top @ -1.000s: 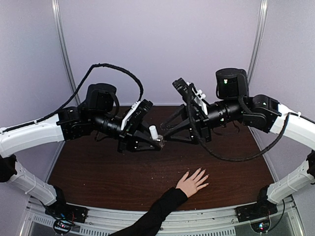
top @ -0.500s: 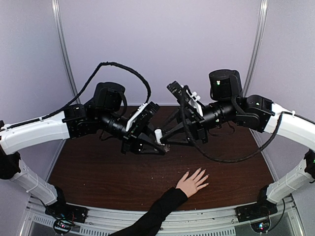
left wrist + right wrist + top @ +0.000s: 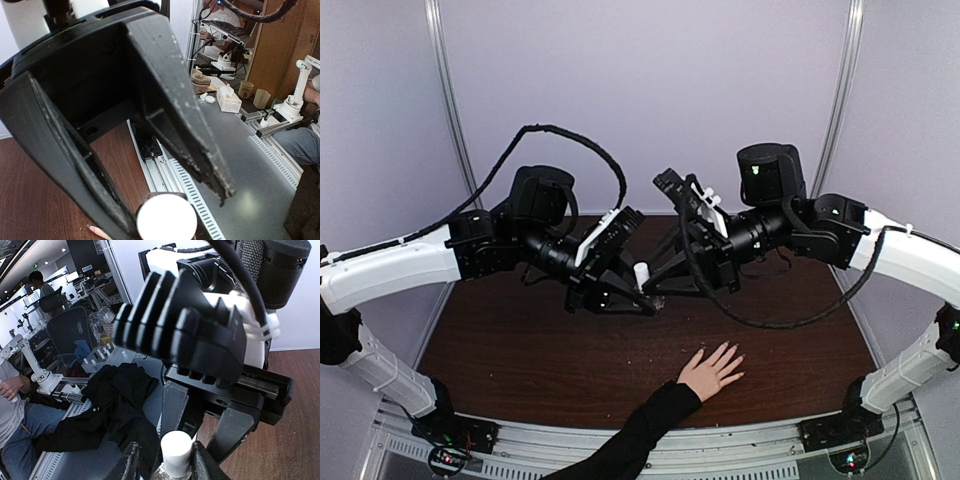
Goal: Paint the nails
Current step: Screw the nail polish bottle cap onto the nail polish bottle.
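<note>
Left hand [image 3: 646, 300] of the robot is closed tight on a small bottle [image 3: 642, 276] and holds it in the air over the middle of the brown desk [image 3: 520, 350], with the white cap [image 3: 176, 447] on top. In the left wrist view the round cap shows from above between the 2 black fingers, near their tips.

Right hand [image 3: 167, 464] reaches in from the opposite side and meets the bottle at the cap. Its jaws stand partly open, with 1 finger at each side of the cap. In the right wrist view a dark gap shows between the cap and 1 finger. The other finger is just beside the cap, and I cannot tell if it touches. The cap sits on the bottle.

The nails [image 3: 732, 351] are at the tips of a model hand [image 3: 708, 372], which lies flat on the desk near the front edge, between the bases of the 2 arms. Its 5 fingers are spread and point away from the front edge, and a black sleeve [image 3: 640, 430] covers the arm. This hand is well apart from the bottle, nearer to the front and a little to the right. The nails look pale pink.
</note>
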You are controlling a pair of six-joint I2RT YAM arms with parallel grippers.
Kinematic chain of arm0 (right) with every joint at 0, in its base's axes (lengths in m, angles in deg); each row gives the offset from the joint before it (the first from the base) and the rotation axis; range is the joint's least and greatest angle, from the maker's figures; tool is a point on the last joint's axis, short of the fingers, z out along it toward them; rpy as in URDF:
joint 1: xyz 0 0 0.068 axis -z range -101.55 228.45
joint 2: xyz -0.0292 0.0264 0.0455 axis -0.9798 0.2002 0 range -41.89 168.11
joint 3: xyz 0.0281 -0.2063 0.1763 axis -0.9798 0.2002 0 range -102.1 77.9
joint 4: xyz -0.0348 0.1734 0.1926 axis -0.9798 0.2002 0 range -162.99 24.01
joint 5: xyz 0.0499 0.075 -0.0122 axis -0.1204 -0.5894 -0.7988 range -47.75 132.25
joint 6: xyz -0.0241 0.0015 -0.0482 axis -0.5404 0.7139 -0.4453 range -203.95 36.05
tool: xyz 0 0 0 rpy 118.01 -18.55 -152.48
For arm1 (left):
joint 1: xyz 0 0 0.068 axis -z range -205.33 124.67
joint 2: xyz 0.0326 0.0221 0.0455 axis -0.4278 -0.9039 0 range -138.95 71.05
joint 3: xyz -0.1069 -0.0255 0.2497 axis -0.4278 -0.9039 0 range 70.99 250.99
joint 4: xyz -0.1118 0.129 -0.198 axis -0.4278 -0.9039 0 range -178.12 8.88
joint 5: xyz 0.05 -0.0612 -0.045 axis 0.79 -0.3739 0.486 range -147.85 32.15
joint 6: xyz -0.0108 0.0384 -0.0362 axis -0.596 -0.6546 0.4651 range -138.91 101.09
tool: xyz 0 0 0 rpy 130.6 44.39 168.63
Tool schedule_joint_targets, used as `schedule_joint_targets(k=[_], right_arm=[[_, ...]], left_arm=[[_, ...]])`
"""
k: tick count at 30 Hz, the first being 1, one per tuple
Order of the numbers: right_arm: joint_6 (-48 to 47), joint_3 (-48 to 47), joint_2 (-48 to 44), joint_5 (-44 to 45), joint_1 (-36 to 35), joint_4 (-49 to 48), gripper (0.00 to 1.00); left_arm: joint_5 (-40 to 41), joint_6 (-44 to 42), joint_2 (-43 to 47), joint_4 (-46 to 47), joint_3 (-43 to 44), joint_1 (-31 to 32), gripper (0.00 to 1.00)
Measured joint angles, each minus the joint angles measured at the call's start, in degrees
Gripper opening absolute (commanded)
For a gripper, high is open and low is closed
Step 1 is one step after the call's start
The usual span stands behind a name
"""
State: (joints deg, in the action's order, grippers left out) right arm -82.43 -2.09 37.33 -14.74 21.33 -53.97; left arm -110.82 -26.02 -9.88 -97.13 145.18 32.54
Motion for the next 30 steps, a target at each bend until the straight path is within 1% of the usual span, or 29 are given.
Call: schedule_joint_targets(k=[4,8,11,21,30], right_arm=[[0.2,-0.1,0.2,0.0,0.0,0.0,0.18],[-0.3,-0.1,0.3,0.3,0.2,0.0,0.12],[-1.4,-0.3,0.3,1.2,0.3,-0.1,0.08],[-4.6,-0.9,0.1,8.4,0.3,-0.4,0.03],[-5.9,-1.2,-0.1,20.8,0.4,-0.4,0.0]], left_arm=[[0.0,-0.2,0.0,-0.4,0.2,0.1,0.0],[0.9,-0.2,0.2,-0.4,0.2,0.3,0.0],[3.3,0.5,0.9,-0.1,0.0,0.3,0.0],[13.3,4.1,3.5,2.3,-2.0,0.1,0.0],[27.2,7.8,4.0,2.6,-2.0,0.0,0.0]])
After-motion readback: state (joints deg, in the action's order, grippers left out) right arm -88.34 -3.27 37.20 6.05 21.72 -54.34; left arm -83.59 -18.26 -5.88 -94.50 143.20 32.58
